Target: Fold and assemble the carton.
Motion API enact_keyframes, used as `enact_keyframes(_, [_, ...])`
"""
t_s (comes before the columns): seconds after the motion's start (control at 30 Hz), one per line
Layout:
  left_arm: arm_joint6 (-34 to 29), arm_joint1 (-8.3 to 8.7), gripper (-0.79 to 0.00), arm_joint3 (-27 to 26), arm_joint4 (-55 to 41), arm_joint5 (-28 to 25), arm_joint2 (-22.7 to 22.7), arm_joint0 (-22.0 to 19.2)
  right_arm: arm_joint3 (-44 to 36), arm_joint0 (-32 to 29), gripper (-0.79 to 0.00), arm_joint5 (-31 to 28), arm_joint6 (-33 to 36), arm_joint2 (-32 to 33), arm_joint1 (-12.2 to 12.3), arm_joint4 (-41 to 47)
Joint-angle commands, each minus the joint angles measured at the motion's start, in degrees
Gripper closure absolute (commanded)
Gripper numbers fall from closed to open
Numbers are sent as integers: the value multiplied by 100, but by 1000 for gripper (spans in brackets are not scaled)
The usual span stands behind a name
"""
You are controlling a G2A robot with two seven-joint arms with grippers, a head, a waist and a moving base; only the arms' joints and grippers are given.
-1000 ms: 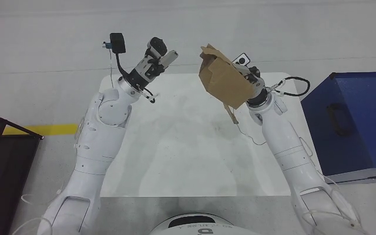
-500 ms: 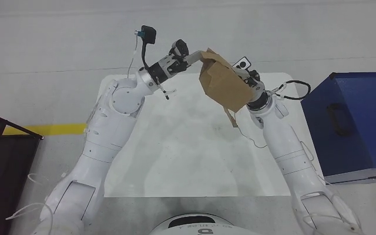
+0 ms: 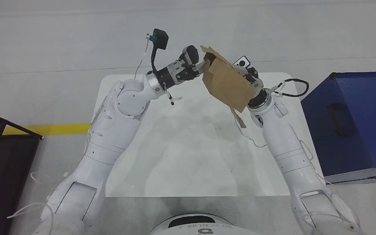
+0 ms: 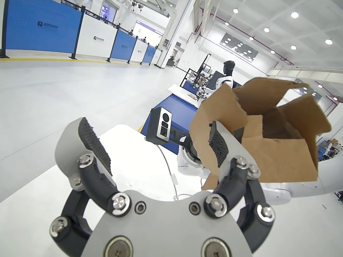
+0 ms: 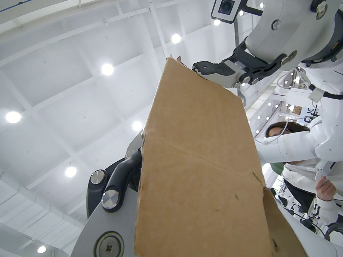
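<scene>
A brown carton (image 3: pixel 225 82), partly unfolded with its flaps open, is held up above the back of the white table (image 3: pixel 176 153). My right gripper (image 3: pixel 251 81) is shut on its far side wall. In the right wrist view the carton (image 5: pixel 198 175) covers most of that gripper. My left gripper (image 3: pixel 197 63) is open at the carton's left edge. In the left wrist view one of its fingers (image 4: pixel 218 143) lies against a flap of the carton (image 4: pixel 268 145), while the other finger (image 4: pixel 93 145) stands free. The same touching finger (image 5: pixel 217 69) rests on the carton's left side.
A dark blue bin (image 3: pixel 346 123) stands to the right of the table. A black frame (image 3: pixel 14 158) and a yellow floor line (image 3: pixel 56 128) lie to the left. The table's front and middle lie below both arms.
My left arm has swung right from the table's back-left corner to the carton, and one finger now touches its flap. The right arm and carton have barely shifted.
</scene>
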Motion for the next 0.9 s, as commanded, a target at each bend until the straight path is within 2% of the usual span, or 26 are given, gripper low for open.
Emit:
enact_keyframes(0.0, [20, 4, -785, -43, -24, 4, -20, 22, -2, -2, 0, -8, -7, 9, -2, -18])
enact_keyframes(0.23, [318, 81, -785, -107, -89, -55, -449, 213, 56, -24, 0, -30, -9, 109, -7, 25])
enact_keyframes(0.4, [125, 144, -785, -359, -273, -266, -603, 454, 100, -33, 0, -21, -8, 162, -12, 54])
enact_keyframes(0.53, [28, 157, -785, -523, -76, -28, -561, 504, 93, -6, 0, 15, 0, 103, -31, 8])
enact_keyframes(0.87, [303, 116, -785, -612, 1089, 635, -220, 421, 1, -54, 0, 76, 145, 19, -57, -89])
